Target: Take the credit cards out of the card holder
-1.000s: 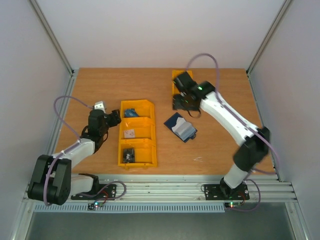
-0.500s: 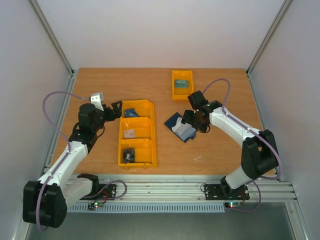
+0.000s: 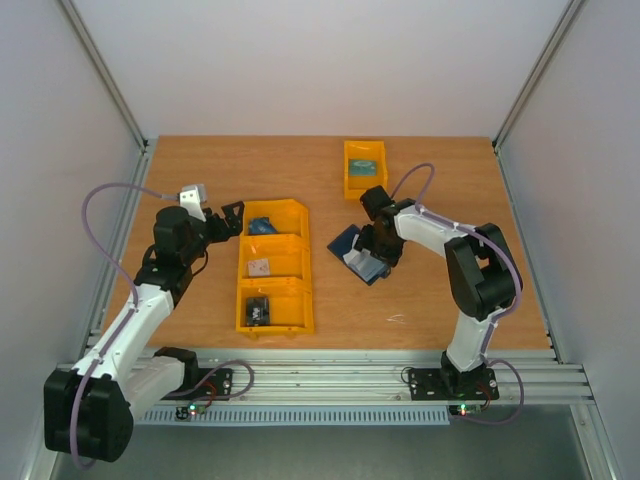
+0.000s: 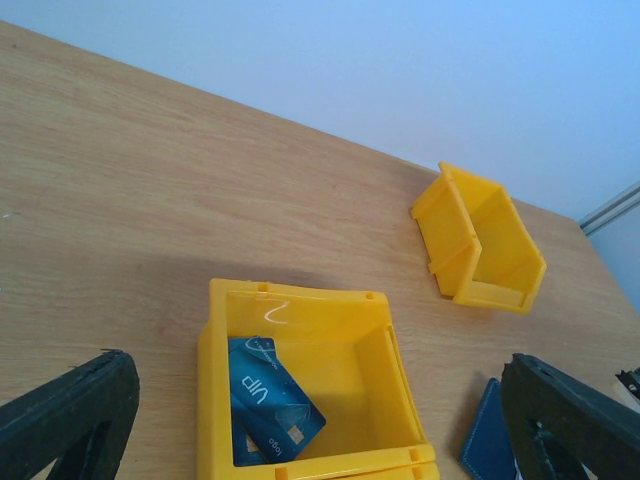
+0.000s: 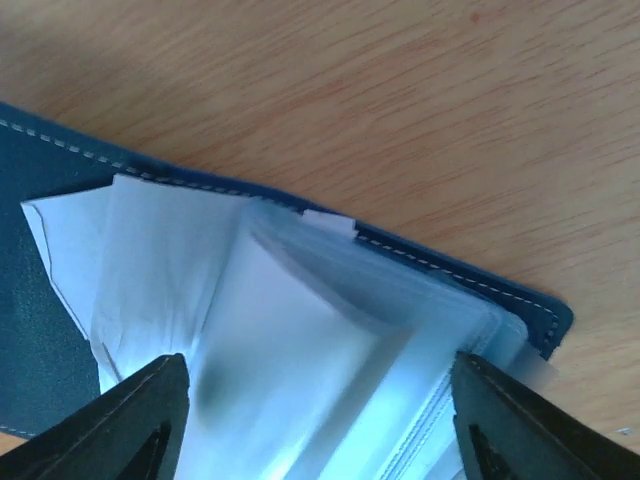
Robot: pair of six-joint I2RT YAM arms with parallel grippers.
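Observation:
The card holder (image 3: pixel 352 250) lies open on the table, a navy wallet with pale sleeves fanned up. In the right wrist view its navy cover (image 5: pixel 40 300) and clear sleeves (image 5: pixel 300 320) fill about half the frame. My right gripper (image 3: pixel 381 244) is open and low over it, one finger on each side of the sleeves (image 5: pixel 320 430). No red card shows. My left gripper (image 3: pixel 232 220) is open and empty at the far end of the yellow bin, above a blue VIP card (image 4: pixel 270 400). The wallet's corner shows in the left wrist view (image 4: pixel 488 440).
A yellow three-compartment bin (image 3: pixel 300 270) stands left of the wallet, with the blue card (image 3: pixel 262 226), a pale card (image 3: pixel 259 267) and a dark card (image 3: pixel 257 310) in its compartments. A small yellow bin (image 3: pixel 349 170) holding a teal item stands at the back.
My right gripper has come from the small back bin down to the open wallet. My left arm has lifted and shifted a little, then held still.

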